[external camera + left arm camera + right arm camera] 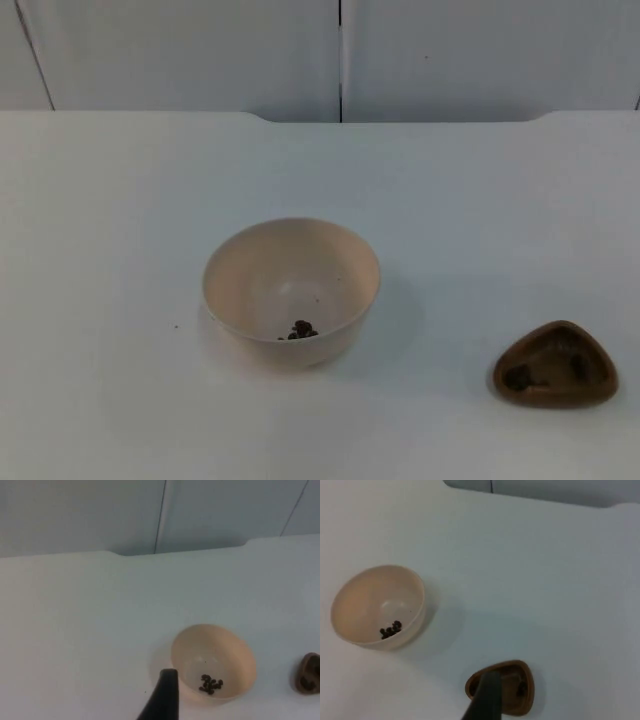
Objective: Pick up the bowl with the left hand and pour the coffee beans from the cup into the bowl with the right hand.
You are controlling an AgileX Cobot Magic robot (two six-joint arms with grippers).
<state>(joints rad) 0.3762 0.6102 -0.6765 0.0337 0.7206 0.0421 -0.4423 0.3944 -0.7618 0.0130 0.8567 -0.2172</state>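
Bowl (291, 290), cream, round, rigid plastic by its look: mid-table toward the front edge, few dark coffee beans (302, 330) inside. Left gripper (162, 700) hangs near its rim, right gripper (486, 700) above the brown three-cornered cup (555, 365) at the front right; jaw opening cannot be told. Likely light, slippery; pinch the rim wall.
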